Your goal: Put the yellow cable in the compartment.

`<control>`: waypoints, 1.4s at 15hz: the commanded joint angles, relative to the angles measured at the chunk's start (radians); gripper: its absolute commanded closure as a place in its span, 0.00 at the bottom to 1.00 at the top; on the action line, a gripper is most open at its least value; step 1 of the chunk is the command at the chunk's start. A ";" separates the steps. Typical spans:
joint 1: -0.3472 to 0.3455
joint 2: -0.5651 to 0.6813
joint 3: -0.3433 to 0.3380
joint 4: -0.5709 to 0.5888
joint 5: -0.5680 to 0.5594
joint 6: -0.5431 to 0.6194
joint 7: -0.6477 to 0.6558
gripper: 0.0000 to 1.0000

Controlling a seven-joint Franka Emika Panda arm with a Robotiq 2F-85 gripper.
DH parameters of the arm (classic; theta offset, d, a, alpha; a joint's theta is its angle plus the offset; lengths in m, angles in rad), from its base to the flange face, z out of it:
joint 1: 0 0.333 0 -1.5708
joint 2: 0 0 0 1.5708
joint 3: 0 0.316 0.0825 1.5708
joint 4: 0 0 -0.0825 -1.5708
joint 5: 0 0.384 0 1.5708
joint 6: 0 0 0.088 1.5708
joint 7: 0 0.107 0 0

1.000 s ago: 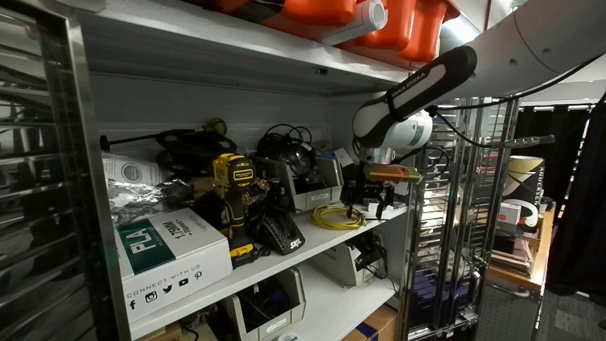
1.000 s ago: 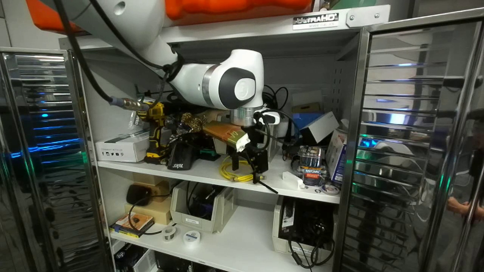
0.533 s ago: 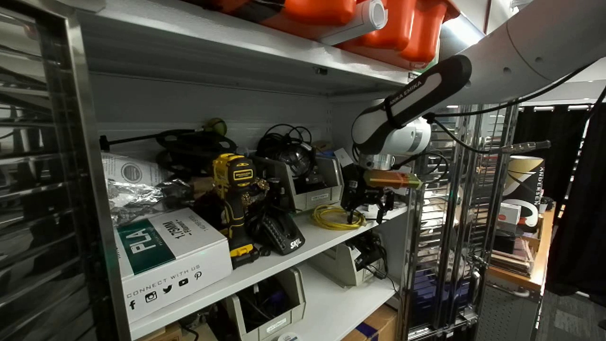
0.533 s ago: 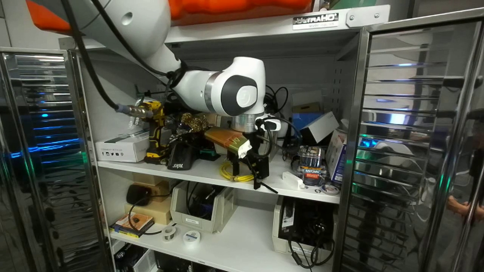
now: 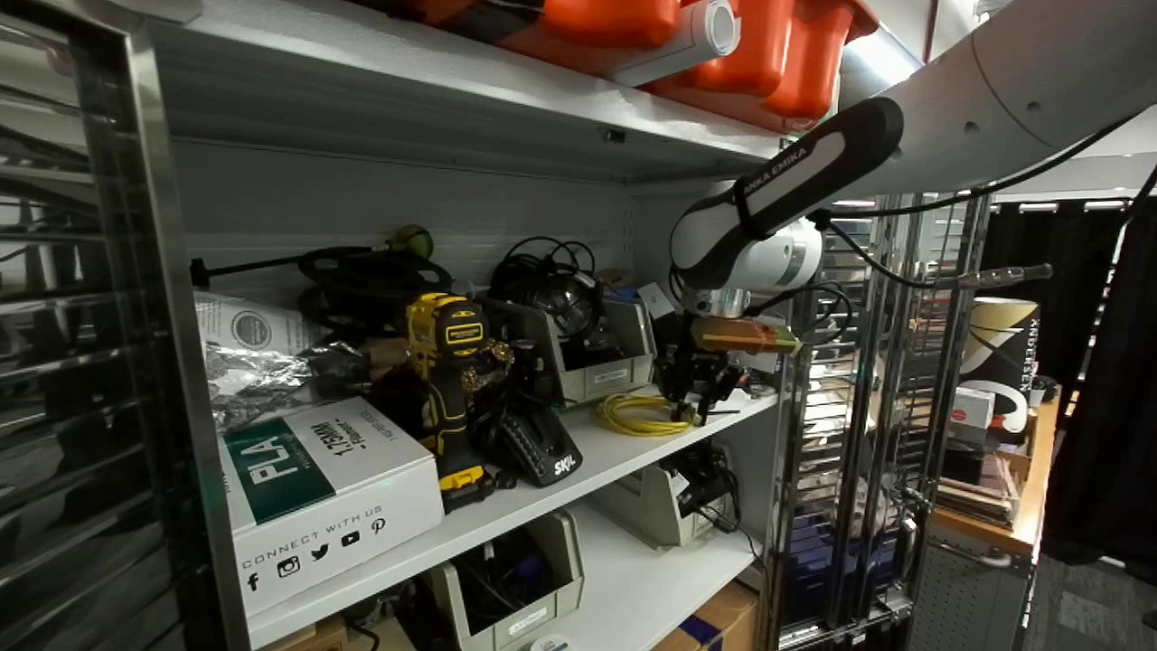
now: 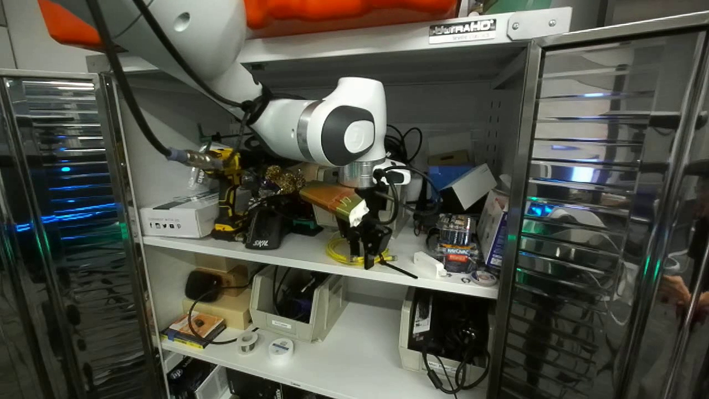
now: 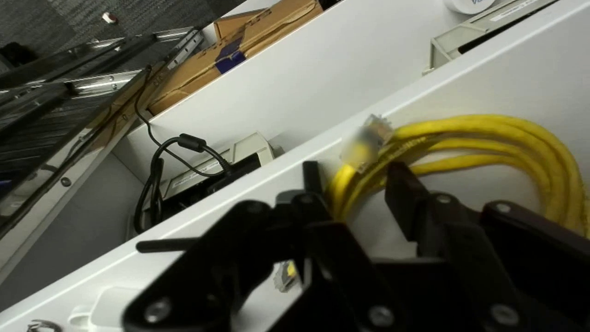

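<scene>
At a white cabinet (image 6: pixel 360 52), my arm (image 6: pixel 282 122) extends in from the upper left of an exterior view for what I judge to be the grasp, the stowing not yet done. On the upper shelf (image 6: pixel 299 252), near its front edge, lies the coiled yellow cable (image 7: pixel 488 123), filling the right of the wrist view. My gripper (image 7: pixel 354 174), mid-frame there, is low at the coil and part-narrowed: strands pass between the fingers (image 7: pixel 312 176), close by the one at left, with bare shelf showing before the other, so I judge nothing is held. The next move calls for closing on those strands, then lifting straight up before any turn.

Slatted doors (image 6: pixel 587 221) flank the cabinet at the left and right edges of an exterior view and could limit a sideways swing. Which compartment is meant I cannot tell; likeliest is the grey bin (image 5: pixel 583 387) just behind the coil, mid-frame in an exterior view, crowded with black cords (image 5: pixel 524 280) that leave little room. Lower bins (image 6: pixel 296 330), at lower centre and lower right, are alternatives. A yellow-and-black drill (image 5: pixel 447 339) stands left of centre, well apart. Beside the fingertips, right of lower centre, a thin black strip (image 6: pixel 400 270) could get pinched too; so could what looks like the cable's clear plug (image 7: pixel 378 128), upper centre in the wrist view.
</scene>
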 commanded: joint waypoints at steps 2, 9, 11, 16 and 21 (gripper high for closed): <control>0.001 -0.084 -0.006 -0.094 -0.014 0.070 -0.012 0.84; -0.014 -0.351 -0.006 -0.435 -0.021 0.213 -0.092 0.87; -0.016 -0.444 -0.004 -0.543 -0.020 0.306 -0.126 0.89; -0.010 -0.629 -0.004 -0.727 0.003 0.556 -0.187 0.89; 0.053 -0.612 -0.030 -0.703 0.109 0.801 -0.253 0.89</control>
